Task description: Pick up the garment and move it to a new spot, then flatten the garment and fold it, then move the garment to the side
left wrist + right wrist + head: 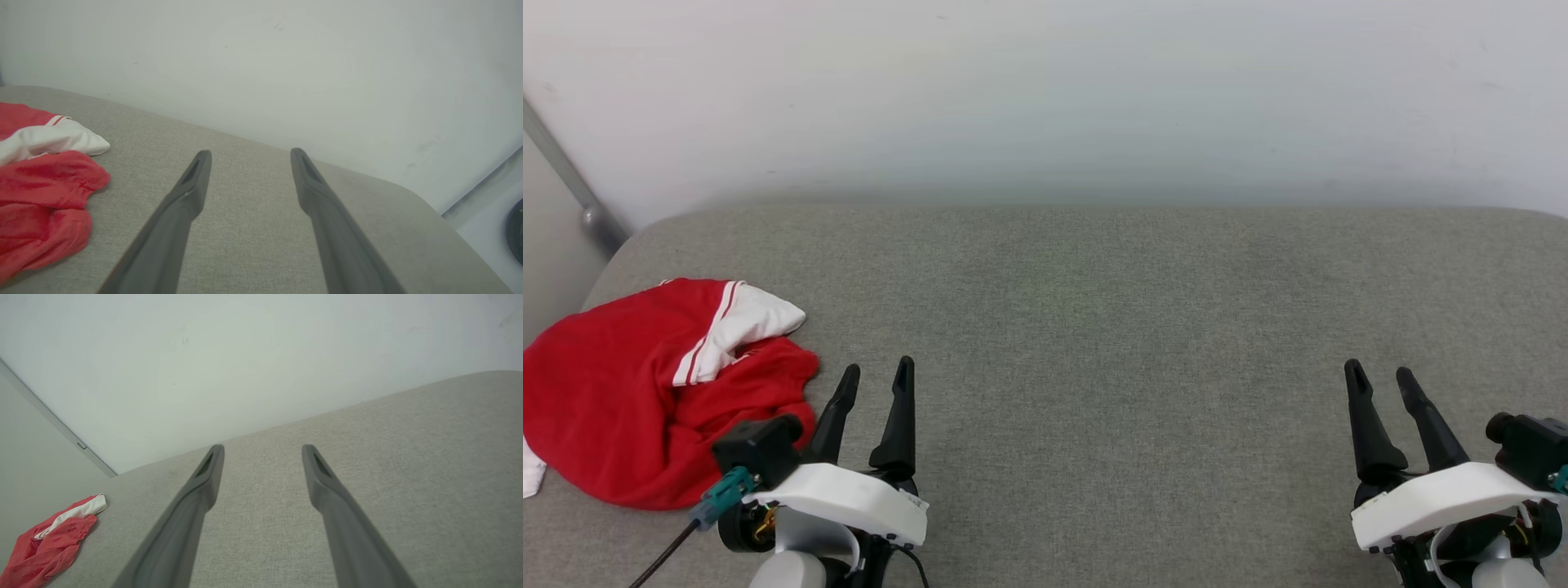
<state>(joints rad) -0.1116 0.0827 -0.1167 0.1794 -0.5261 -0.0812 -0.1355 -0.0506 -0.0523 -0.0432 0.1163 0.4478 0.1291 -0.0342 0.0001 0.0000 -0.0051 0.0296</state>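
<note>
The garment (629,400) lies crumpled at the left edge of the grey padded surface (1094,327); it is red with a white sleeve on top and red-and-white striped trim. In the left wrist view the garment (41,183) sits to the left of the fingers, and in the right wrist view the garment (49,539) shows far off at the lower left. My left gripper (878,371) stands open just right of the garment, not touching it, with nothing between its fingers. Far to the right, my right gripper (1379,374) is open and holds nothing.
A white wall (1045,98) rises directly behind the padded surface. A grey rail (572,184) runs diagonally down the wall at the far left. The surface's rounded left edge lies close beside the garment. Bare grey fabric stretches between the two grippers.
</note>
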